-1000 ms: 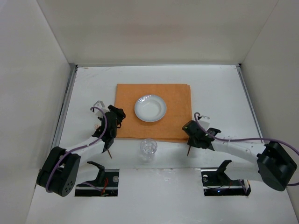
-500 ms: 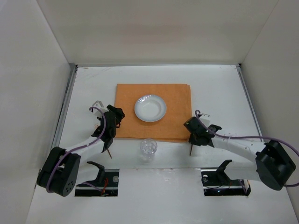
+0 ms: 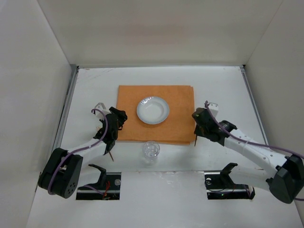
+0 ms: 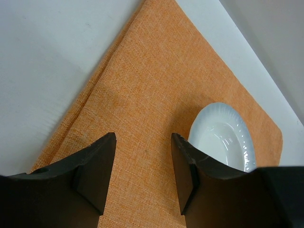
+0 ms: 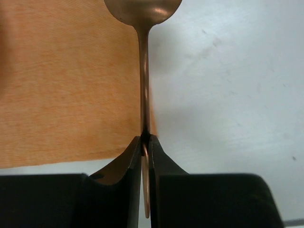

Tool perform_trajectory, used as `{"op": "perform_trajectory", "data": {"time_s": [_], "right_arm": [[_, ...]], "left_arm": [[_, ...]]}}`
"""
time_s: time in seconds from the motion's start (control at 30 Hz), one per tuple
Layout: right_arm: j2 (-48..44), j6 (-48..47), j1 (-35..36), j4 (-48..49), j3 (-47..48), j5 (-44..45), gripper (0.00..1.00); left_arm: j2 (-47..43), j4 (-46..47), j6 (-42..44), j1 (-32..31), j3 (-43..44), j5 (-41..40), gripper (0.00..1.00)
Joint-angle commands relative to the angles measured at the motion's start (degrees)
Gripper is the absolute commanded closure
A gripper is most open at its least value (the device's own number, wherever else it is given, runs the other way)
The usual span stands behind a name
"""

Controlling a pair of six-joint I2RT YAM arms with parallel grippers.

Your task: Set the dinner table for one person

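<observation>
Nearest the bases, a clear cup (image 3: 151, 152) is stood on the dinner table (image 3: 223, 90), beside the orange placemat (image 3: 166, 95). A copper spoon (image 5: 144, 71) is clamped by its thin handle in the right gripper (image 5: 146, 138); so narrowly held, it could be swivelled and laid crooked. The fingers of the left gripper (image 4: 142, 142) are apart, empty, over the mat. Farther, a white plate (image 3: 153, 110) is set on it.

**Your count: five single items, two arms**

You have one dinner table (image 3: 228, 85). You can count one orange cloth mat (image 3: 180, 95), one white ridged plate (image 3: 153, 110), one clear cup (image 3: 151, 151), one copper-coloured spoon and one copper-coloured fork. That is five loose items, one of each kind. You have two robot arms, the left arm (image 3: 88, 147) and the right arm (image 3: 251, 149), and two grippers, the left gripper (image 4: 142, 142) and the right gripper (image 5: 146, 138).
</observation>
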Motion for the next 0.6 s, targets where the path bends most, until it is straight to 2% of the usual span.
{"op": "perform_trajectory", "data": {"time_s": [0.0, 0.1, 0.27, 0.47, 0.57], "right_arm": [[5.69, -8.19, 0.41, 11.40, 6.26, -3.78, 0.93], [12.63, -11.09, 0.41, 19.40, 8.73, -8.80, 0.93], [22.39, -12.59, -0.03, 27.05, 12.16, -11.79, 0.93], [28.99, -11.55, -1.70, 31.98, 12.08, -13.38, 0.93], [30.49, -11.10, -1.79, 31.03, 12.08, -13.30, 0.93]], "left_arm": [[-0.04, 2.42, -0.40, 0.25, -0.62, -0.17, 0.53], [-0.13, 2.42, -0.67, 0.69, -0.71, 0.27, 0.53], [-0.39, 2.68, -0.31, 0.16, -0.80, -0.35, 0.53], [0.40, 2.69, -0.49, 0.25, -0.62, 0.00, 0.53], [0.31, 2.69, -0.14, -0.10, -0.53, -0.44, 0.53]]}}
